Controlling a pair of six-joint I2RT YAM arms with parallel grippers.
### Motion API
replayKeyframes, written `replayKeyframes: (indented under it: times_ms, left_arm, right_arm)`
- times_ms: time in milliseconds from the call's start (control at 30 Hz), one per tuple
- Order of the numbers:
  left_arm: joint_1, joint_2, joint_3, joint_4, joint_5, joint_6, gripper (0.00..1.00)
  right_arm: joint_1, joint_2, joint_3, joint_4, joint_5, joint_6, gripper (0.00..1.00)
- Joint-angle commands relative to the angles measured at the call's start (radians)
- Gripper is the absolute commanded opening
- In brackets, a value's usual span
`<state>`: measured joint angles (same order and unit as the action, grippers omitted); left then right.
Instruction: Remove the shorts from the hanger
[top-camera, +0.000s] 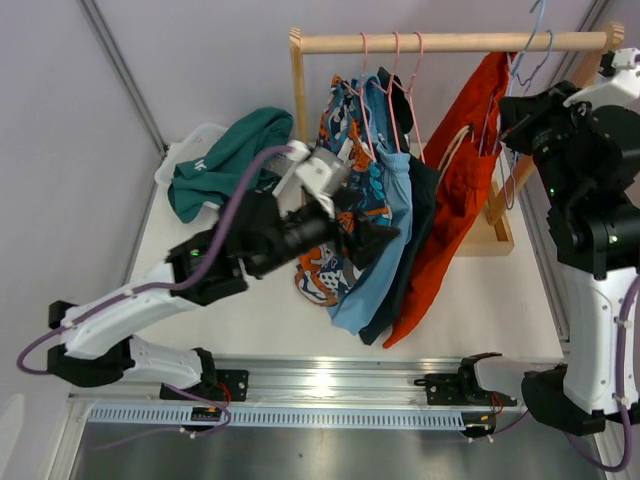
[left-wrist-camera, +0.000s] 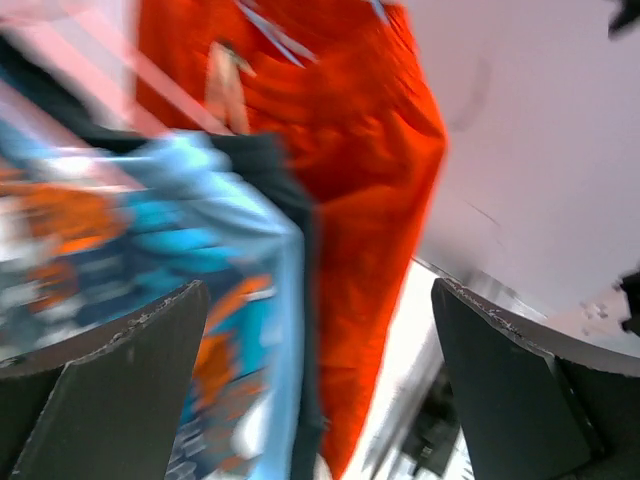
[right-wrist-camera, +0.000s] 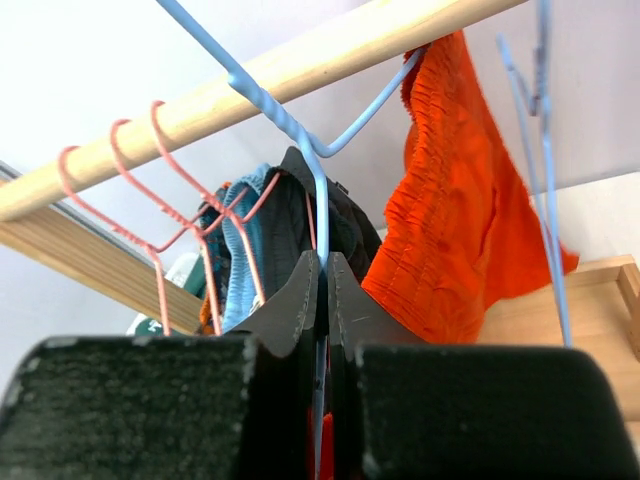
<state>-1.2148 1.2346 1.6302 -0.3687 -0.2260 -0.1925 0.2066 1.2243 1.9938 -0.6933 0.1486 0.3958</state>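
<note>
No legible text; white print (top-camera: 200, 164) on the teal shorts (top-camera: 240, 145) is unreadable.

Hanging shorts (top-camera: 400, 190) before left pincer (left-wrist-camera: 318, 300)

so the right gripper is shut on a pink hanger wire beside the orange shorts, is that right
Not quite. The wire pinched in the right gripper belongs to the light blue hanger, not a pink one, as the right wrist view shows. The rest holds: the gripper is shut on it, beside the orange-red shorts.
</note>
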Motion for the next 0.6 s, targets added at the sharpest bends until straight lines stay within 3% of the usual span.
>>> replayKeyframes:
  times_ms: [0,200,567]
  left_arm:
    - [-0.084,0.084,0.007,0.124,0.097,0.015,0.99]
    - [-0.169,0.219,-0.004,0.244,0.148,-0.010,0.99]
    - [-0.186,0.365,0.048,0.298,0.149,-0.033,0.99]
  right_arm:
    - [0.002,-0.067,0.002,0.037,0.028,0.038,0.00]
    - [0.002,-0.175,-0.079,0.051,-0.032,0.092,0.00]
    - [0.002,-0.266,-0.110,0.015,-0.084,0.144,0.00]
